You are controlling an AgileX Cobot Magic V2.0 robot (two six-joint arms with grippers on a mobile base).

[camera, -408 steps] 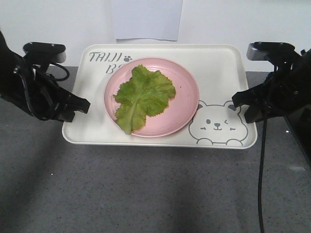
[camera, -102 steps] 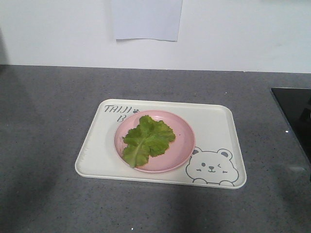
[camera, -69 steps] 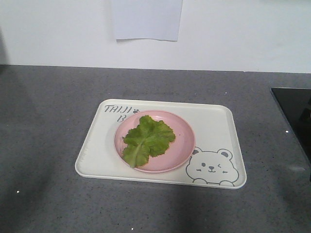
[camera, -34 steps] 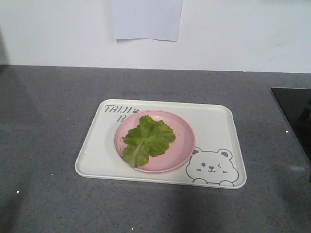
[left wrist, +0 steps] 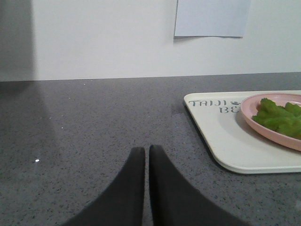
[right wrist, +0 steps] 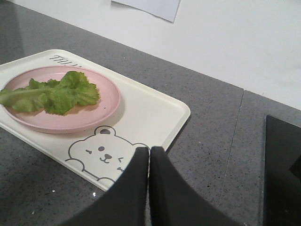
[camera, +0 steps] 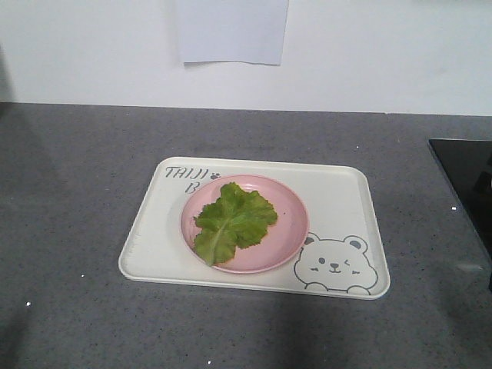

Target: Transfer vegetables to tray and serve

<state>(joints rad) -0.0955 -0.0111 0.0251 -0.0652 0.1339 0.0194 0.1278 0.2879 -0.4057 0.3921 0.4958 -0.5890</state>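
The cream tray [camera: 338,200] with its bear drawing lies flat on the grey counter. On it stands a round pink plate [camera: 288,231], and the vegetables [camera: 233,221], one frilly green lettuce leaf, lie on that plate. Neither arm shows in the front view. My left gripper [left wrist: 146,149] is shut and empty over bare counter, left of the tray [left wrist: 225,141] and apart from it; the vegetables [left wrist: 277,117] show at the right edge. My right gripper [right wrist: 149,149] is shut and empty, by the near right corner of the tray [right wrist: 155,113], with the vegetables [right wrist: 56,94] far to its left.
A white wall with a taped paper sheet [camera: 231,31] rises behind the counter. A black glossy panel [camera: 465,184] is set into the counter at the right, also seen as the black panel [right wrist: 282,165] in the right wrist view.
Since 5.9 s ago both arms have left the front view and the tray sits lower and smaller in it. Over the last 1.5 s nothing moves.
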